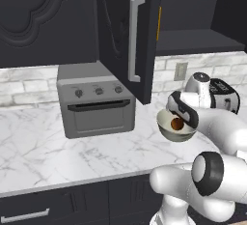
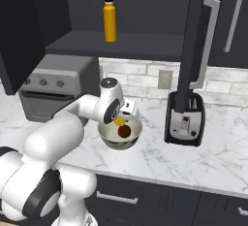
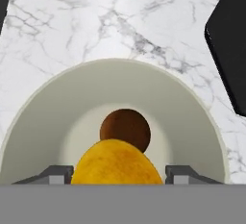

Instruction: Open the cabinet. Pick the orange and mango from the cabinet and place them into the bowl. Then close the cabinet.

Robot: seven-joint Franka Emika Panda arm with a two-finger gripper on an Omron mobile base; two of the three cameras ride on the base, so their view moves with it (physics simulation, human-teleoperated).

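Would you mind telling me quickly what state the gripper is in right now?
Gripper: closed on the mango, held over the bowl with the orange already in it.

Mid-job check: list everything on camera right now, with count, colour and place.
cabinet: one, black, above counter, doors open
bottle: one, orange, black cap, on cabinet shelf
toaster oven: one, grey, on counter against wall
toaster: one, black, on counter right of bowl
bowl: one, cream, on counter below claw
orange: one, dark brownish-orange, in bowl
mango: one, yellow-orange, between claw fingers over bowl
outlet: one, pale, on brick backsplash
drawers: dark, below counter
counter: white marble
claw: one, around mango
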